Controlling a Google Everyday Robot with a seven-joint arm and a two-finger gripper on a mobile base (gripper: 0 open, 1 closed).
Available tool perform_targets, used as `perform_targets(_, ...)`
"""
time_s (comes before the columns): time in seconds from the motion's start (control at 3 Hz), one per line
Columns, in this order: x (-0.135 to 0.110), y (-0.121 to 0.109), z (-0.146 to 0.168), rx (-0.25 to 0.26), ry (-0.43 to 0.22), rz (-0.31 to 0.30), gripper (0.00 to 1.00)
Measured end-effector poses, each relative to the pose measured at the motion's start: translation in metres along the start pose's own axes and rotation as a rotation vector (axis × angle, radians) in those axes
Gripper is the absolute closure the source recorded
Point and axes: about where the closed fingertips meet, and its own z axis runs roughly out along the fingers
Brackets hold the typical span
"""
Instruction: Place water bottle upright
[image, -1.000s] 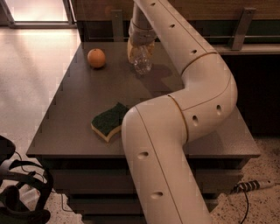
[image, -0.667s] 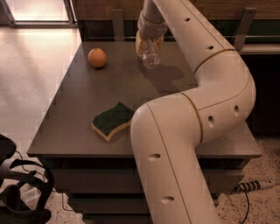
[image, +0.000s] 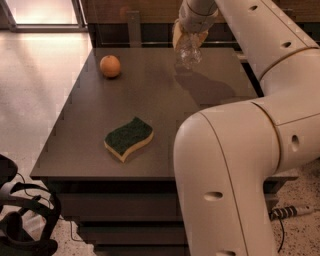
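Note:
The water bottle (image: 189, 52) is a small clear plastic bottle hanging just above the far side of the dark table (image: 150, 95). Its lower end points down and its shadow falls on the tabletop beside it. My gripper (image: 190, 34) comes down from the top edge of the camera view and is shut on the bottle's upper part, with yellowish fingers (image: 176, 33) on either side. The bottle's cap is hidden inside the gripper.
An orange (image: 110, 66) sits at the table's far left. A green and yellow sponge (image: 128, 138) lies near the front centre. My own white arm (image: 235, 165) fills the right foreground. Dark gear (image: 22, 220) stands on the floor at lower left, and a cable (image: 286, 212) lies at lower right.
The gripper has moved up and to the right with the bottle, carrying it off the tabletop toward the far edge. The orange and the sponge have not moved.

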Motion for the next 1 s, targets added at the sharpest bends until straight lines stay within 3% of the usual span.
perform_targets(0.33,0.003,-0.013,-0.026,-0.023,-0.088,-0.024,1.00)
perform_targets(1.0,-0.006,-0.016,-0.067,-0.157,-0.391,-0.199,1.00)
